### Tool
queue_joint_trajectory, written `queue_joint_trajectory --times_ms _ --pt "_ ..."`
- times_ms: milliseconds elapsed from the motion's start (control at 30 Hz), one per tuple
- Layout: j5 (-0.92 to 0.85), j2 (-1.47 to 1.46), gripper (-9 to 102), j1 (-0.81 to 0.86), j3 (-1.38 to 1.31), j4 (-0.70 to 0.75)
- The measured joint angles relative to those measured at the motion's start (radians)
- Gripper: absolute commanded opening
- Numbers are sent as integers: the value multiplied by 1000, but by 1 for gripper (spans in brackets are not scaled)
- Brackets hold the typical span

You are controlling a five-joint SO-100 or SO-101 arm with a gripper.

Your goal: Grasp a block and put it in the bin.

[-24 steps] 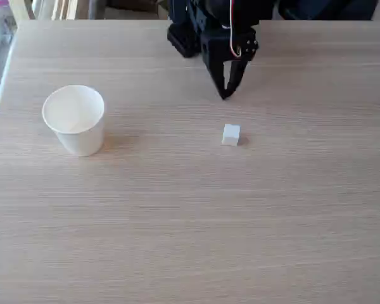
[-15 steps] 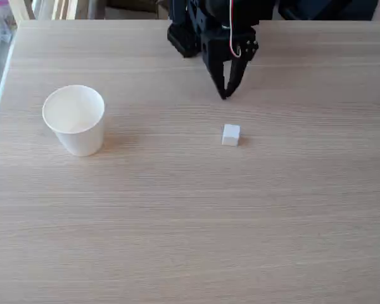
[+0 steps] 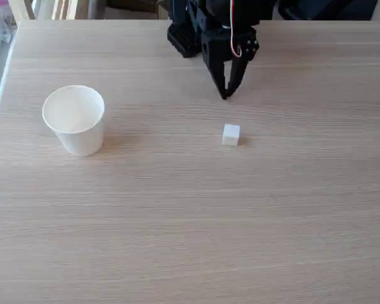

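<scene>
Light wood desk (image 3: pixel 177 221), pretty bare. Bin (image 3: pixel 74 119) stands at left, well apart from the block (image 3: pixel 230 135) mid-desk. Pincer (image 3: pixel 226 95) hangs just behind the block, clenched on nothing, so it's the reach step: needs to spread, drop over it. Nothing's blocking the way.

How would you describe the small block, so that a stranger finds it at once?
On the wooden table, look just below the black gripper in the fixed view. The block is a tiny white cube there, far right of the taller white paper cup.
</scene>
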Motion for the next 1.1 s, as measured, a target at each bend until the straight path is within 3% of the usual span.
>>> queue_joint_trajectory --times_ms 400,1100 --pt "-84 -48 0 54 -3 -15" --pt "126 -793 1 18 -560 -104"
